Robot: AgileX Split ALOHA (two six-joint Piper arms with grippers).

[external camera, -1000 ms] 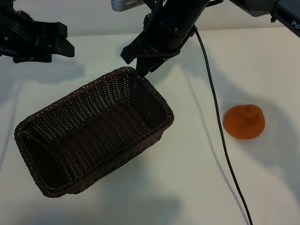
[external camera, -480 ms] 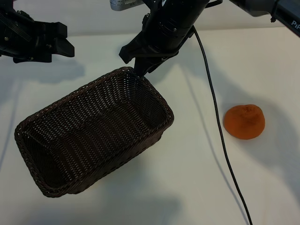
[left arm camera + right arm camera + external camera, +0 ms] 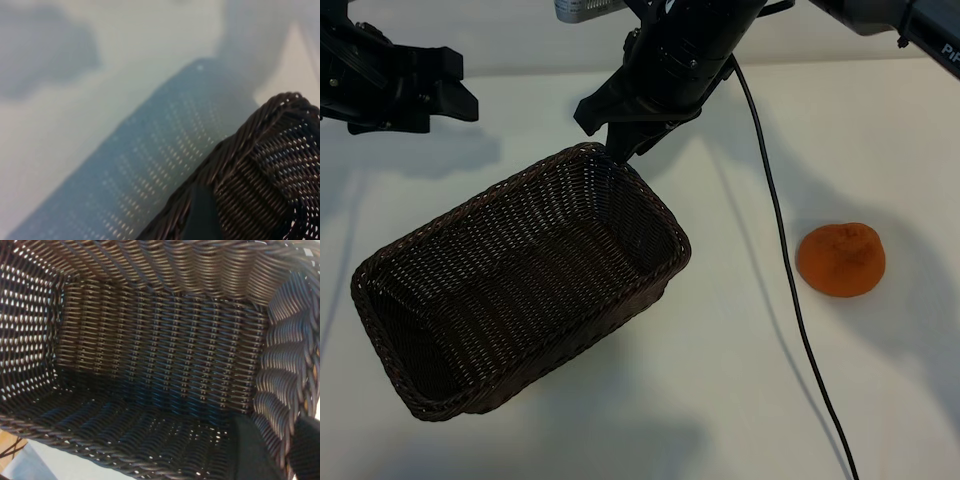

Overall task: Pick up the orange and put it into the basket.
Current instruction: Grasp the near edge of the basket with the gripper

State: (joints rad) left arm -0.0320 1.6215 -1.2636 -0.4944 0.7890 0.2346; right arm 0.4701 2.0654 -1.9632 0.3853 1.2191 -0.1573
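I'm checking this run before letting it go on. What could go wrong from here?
The right gripper straddles the basket rim at its far corner, so lifting away could drag or tip the basket. The orange lies apart on the table, beyond a black cable that a reach could snag.

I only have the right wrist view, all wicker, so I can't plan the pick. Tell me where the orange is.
Observer: The orange lies on the table, outside the basket, well to the right of the right claw at the basket's far corner in the exterior view.
Operator: Report the other arm.
Observer: The left claw hangs open and empty above the table, beyond the basket's far long side, at the exterior view's upper left.
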